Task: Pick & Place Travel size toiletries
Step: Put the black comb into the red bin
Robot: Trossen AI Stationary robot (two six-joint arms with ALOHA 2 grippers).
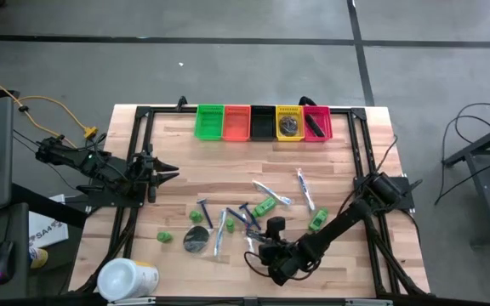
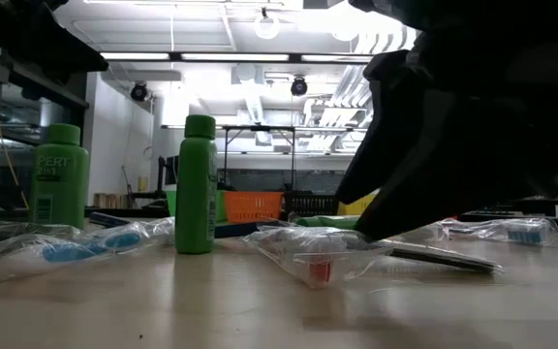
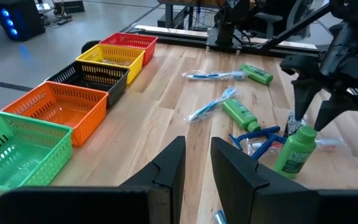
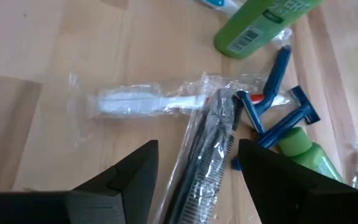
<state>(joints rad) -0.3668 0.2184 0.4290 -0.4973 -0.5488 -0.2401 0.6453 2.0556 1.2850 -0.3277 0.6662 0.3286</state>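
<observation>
We see the right gripper (image 4: 194,165) half open just above a wrapped black comb (image 4: 207,155), with wrapped toothbrushes, blue razors (image 4: 278,121) and green bottles (image 1: 265,206) lying close around it. Only the yellow bin (image 1: 289,111) and red bin (image 1: 316,124) hold anything; their contents are unclear. The left gripper (image 3: 197,168) waits far off, slightly parted

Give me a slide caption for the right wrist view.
Open right gripper above a wrapped black comb, beside blue razors.
</observation>
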